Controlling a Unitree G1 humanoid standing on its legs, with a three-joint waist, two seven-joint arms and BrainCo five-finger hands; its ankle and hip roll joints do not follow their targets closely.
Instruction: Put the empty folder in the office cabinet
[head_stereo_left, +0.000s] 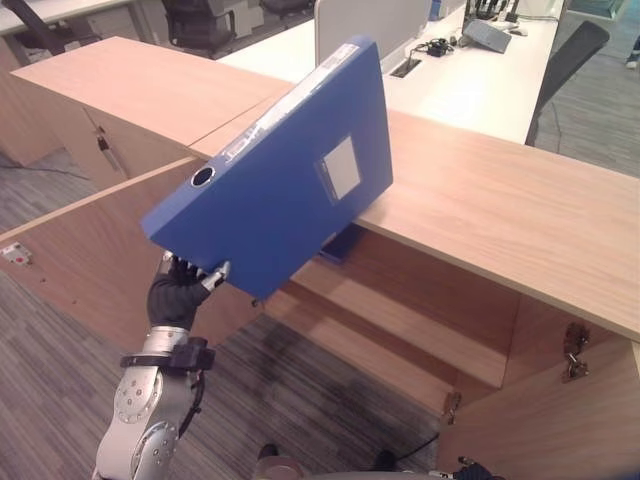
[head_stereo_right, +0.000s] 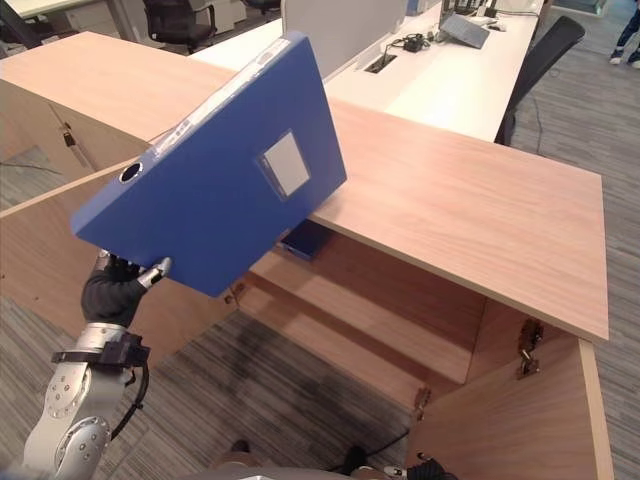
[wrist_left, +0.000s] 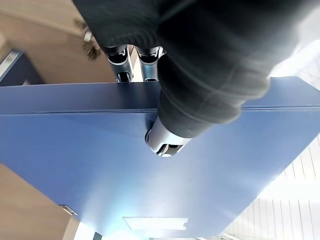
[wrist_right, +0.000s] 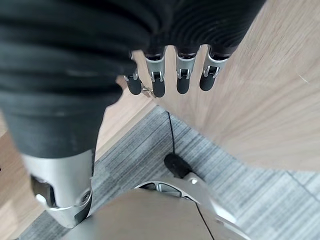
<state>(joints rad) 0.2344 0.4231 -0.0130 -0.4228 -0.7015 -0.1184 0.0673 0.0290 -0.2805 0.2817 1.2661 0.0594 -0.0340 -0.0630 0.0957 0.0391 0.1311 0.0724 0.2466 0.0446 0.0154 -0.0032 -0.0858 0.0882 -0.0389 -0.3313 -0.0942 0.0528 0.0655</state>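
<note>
Folder, blue, is up in the air at centre-left of the head cam, tilted steeply w/ its spine edge facing up-left and a finger hole near the lower end of that spine. You've got it pinched at its lowest corner by the left hand, lower left of frame: thumb pressed on one face in the left wrist cam, fingers curled over the opposite side, so that hand is clamped on the folder's edge. Its top corner reaches up past the cabinet top, and the body hangs in front of the open cabinet front. Both cabinet doors stand swung open, one at the left edge of frame, one at lower right w/ hinges showing. Inside, a wooden shelf runs across centre-right, and another blue folder sits in the compartment just behind the one you're holding. Right hand shows in its own wrist cam, fingers hanging straight and relaxed, nothing in them, over grey carpet beside a wooden panel. Behind the cabinet, a white desk fills the upper right.
</note>
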